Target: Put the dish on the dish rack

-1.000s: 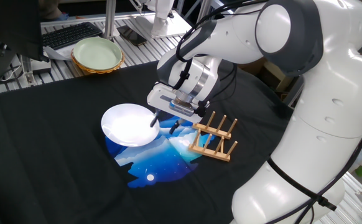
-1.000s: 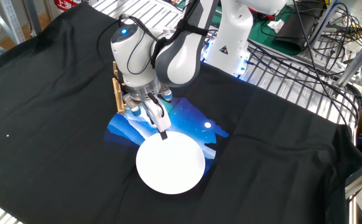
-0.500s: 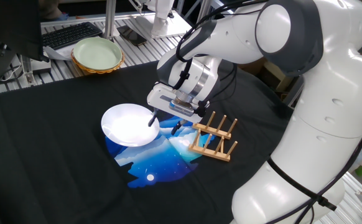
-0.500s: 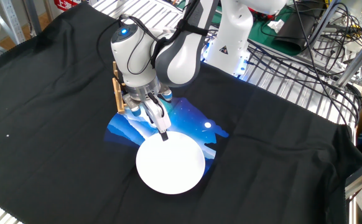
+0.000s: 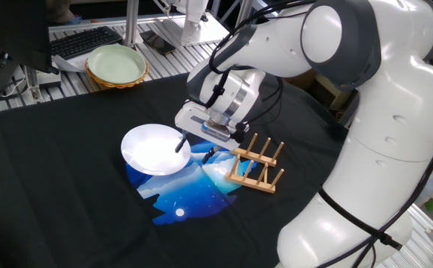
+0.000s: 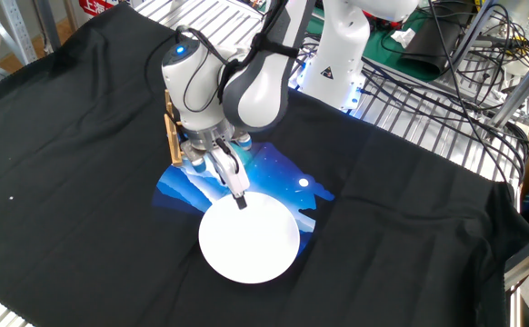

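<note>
My own wrist hides most of the dish rack (image 6: 168, 136) in the other fixed view. My jaws straddle the rim of the dish (image 5: 154, 150).

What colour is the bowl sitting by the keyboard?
Pale green inside, with a woven yellowish rim; the bowl shows only in the view facing the keyboard.

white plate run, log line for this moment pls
gripper: at plate rim, fingers astride edge | white plate: flat on cloth | wooden dish rack: empty, beside plate | phase: grasping
</note>
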